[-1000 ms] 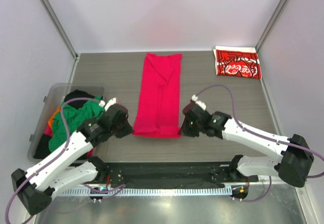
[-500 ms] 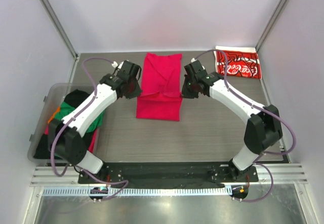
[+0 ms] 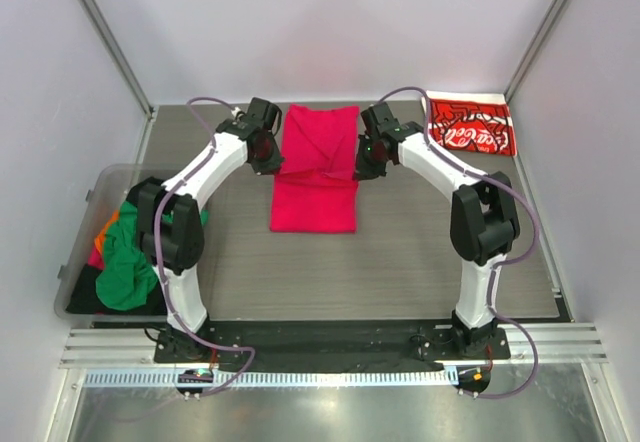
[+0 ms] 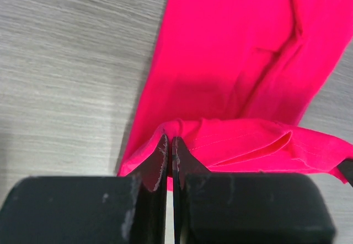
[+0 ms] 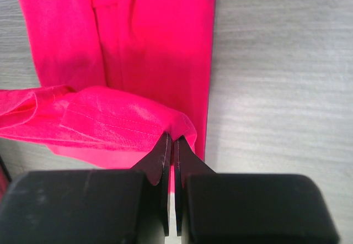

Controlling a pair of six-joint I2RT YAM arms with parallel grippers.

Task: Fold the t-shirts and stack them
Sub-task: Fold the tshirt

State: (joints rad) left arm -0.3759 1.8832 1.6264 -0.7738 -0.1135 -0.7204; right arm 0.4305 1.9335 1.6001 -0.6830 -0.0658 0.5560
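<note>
1. Both my arms have carried the near end of the plain crimson-pink cloth t-shirt (image 3: 314,194) away from my bases and over its far half, so it looks shorter now.
2. My left gripper (image 4: 169,143) is pressed together, pinching the left corner of the pink hem.
3. My right gripper (image 5: 172,140) is pressed together too, pinching the right corner.
4. The pink t-shirt lies in the middle of the grey wooden table (image 3: 430,252), toward the back.
5. The folded red t-shirt with white Coca-Cola print (image 3: 468,127) sits in the far right corner, well apart.
6. A green t-shirt (image 3: 128,262) lies heaped with a black t-shirt (image 3: 152,190) and an orange t-shirt (image 3: 107,230) in the clear plastic bin (image 3: 120,175) on the left.
</note>
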